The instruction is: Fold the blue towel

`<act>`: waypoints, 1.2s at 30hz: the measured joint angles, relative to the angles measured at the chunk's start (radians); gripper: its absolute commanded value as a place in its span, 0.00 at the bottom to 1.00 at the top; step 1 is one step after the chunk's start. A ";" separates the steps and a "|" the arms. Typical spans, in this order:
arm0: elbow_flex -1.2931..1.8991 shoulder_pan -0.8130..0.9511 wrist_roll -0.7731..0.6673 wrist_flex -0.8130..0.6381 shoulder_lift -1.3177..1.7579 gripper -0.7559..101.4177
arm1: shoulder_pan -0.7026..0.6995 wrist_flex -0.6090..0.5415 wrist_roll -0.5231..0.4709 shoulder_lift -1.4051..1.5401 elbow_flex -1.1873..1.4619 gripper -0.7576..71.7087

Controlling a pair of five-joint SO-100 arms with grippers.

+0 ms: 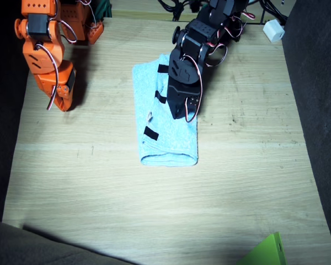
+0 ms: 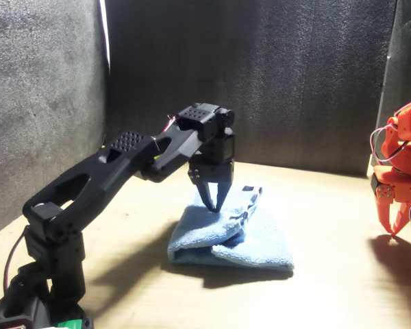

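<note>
The bench [image 1: 154, 210] is pale wood with a faint grain and a few small dark marks, brightly lit across the middle and falling into shadow at its near edge. Dark grey, rough-textured panels close it in: one runs down the 3 o'clock side in the fixed view, and the front view shows them standing as walls behind and beside the arms.

The blue towel [image 1: 171, 146] lies near the bench's centre, already folded into a long narrow pad running from 12 to 6 o'clock, its rounded fold at the 6 o'clock end. Short black strips [image 1: 150, 133] show along its 9 o'clock edge. In the front view the layers sit stacked, the upper one slightly rumpled.

The left arm [image 1: 201, 38], black, reaches in from 1 o'clock, and the left gripper [image 2: 215, 203] points straight down onto the top of the towel. Its jaws are drawn together to a narrow point, tips touching the cloth; whether they pinch any fabric cannot be told.

The right arm [image 1: 44, 49], orange, stands at 10 o'clock, well apart from the towel. The right gripper [image 2: 399, 226] hangs downward above bare wood with its jaws slightly apart, holding nothing.

A small white block [image 1: 274, 30] sits at the 1 o'clock corner, and a green corner [image 1: 267, 251] pokes in at 5 o'clock.
</note>
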 measured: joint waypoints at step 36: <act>2.025 -0.261 -0.114 -1.144 1.276 0.01 | 0.000 0.003 0.000 0.000 -0.002 0.02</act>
